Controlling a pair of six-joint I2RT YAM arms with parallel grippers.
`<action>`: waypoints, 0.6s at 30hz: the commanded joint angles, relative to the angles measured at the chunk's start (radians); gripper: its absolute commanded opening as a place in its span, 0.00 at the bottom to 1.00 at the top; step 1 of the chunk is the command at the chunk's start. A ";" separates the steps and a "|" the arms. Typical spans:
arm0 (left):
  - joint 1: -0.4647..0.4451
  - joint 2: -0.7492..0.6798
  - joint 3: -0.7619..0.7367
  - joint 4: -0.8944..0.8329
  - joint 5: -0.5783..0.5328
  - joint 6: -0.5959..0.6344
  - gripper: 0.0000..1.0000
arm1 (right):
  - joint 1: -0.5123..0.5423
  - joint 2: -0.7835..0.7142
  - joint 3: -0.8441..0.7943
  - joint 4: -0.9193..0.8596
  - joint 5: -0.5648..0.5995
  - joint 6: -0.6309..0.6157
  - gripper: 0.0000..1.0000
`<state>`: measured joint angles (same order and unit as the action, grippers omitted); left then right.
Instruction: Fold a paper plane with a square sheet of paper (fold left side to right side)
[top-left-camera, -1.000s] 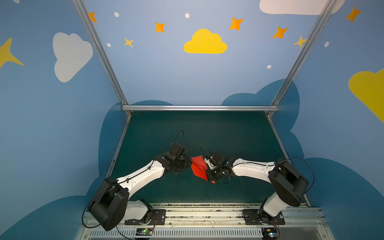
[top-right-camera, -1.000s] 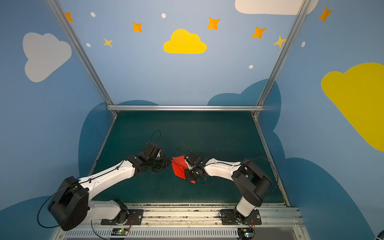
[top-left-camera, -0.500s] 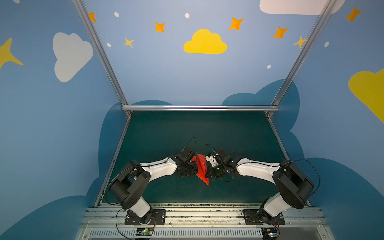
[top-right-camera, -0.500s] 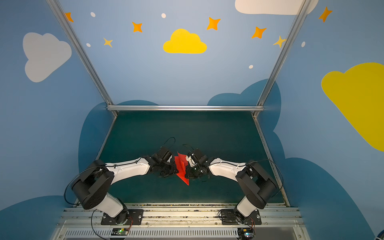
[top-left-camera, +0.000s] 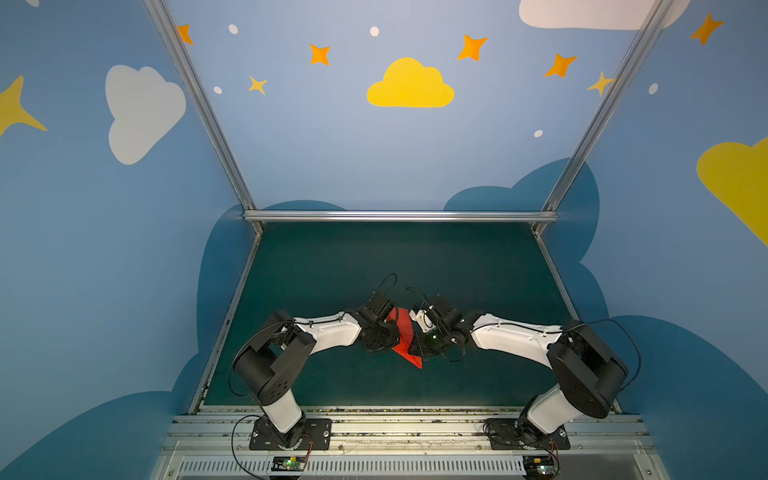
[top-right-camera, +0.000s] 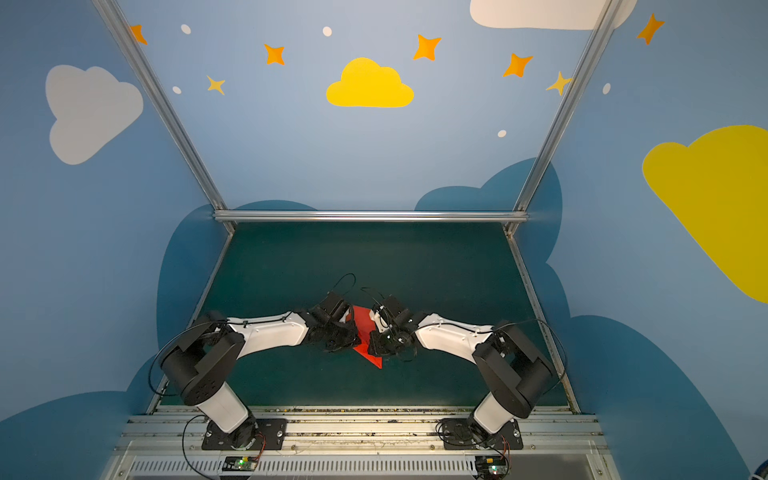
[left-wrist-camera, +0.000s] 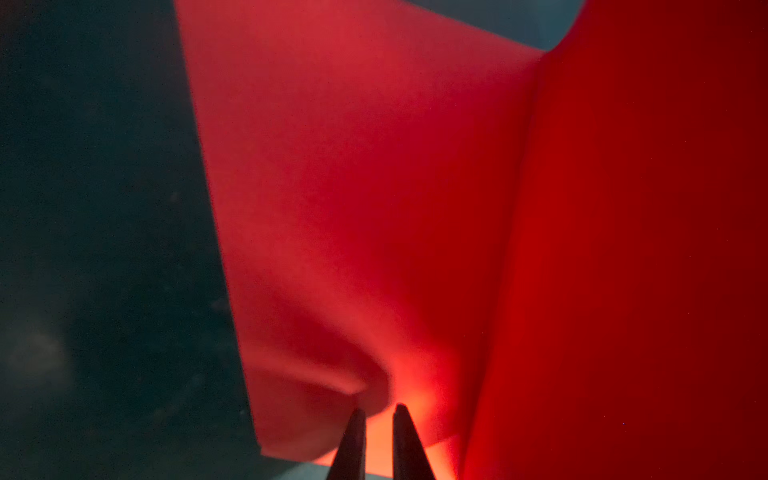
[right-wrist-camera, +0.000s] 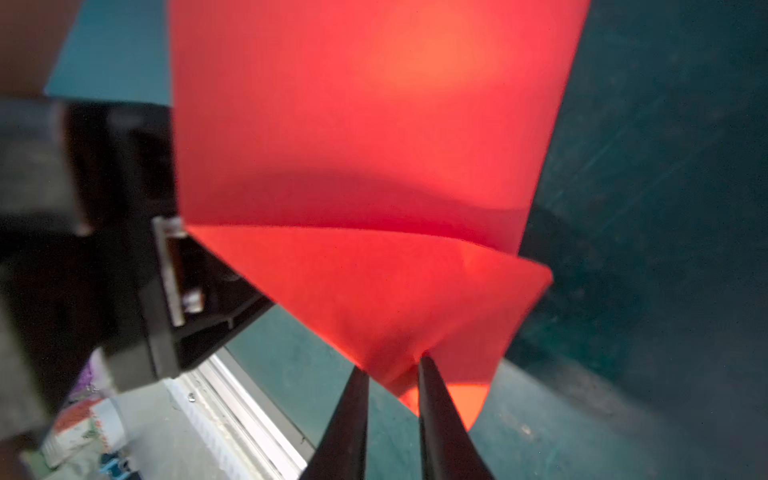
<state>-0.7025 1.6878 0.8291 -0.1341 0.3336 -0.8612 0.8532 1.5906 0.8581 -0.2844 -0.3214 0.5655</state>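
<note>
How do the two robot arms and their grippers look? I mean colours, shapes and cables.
The left arm and right arm match: white shells between bulky black cylindrical joints, with thin black cables looping beside them. The left gripper and right gripper each end in two slim black fingers tapering to points.

Soft, even light fills both top views, sharp at centre and stretched wide toward the edges. My wrist cameras see dimmer. The red paper (left-wrist-camera: 374, 187) blurs close ahead of my left gripper (left-wrist-camera: 379, 411) and glows orange, backlit, at my right gripper (right-wrist-camera: 392, 370).
</note>
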 joint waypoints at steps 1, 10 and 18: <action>-0.002 0.036 -0.027 0.010 0.002 0.000 0.14 | 0.013 0.000 0.031 -0.062 0.048 -0.037 0.27; -0.002 0.046 -0.040 0.028 0.014 -0.017 0.11 | 0.054 0.020 0.089 -0.131 0.119 -0.077 0.33; -0.001 0.041 -0.046 0.033 0.008 -0.022 0.09 | 0.107 0.047 0.152 -0.210 0.210 -0.120 0.35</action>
<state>-0.7013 1.7020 0.8104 -0.0650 0.3580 -0.8787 0.9463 1.6157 0.9802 -0.4328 -0.1692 0.4770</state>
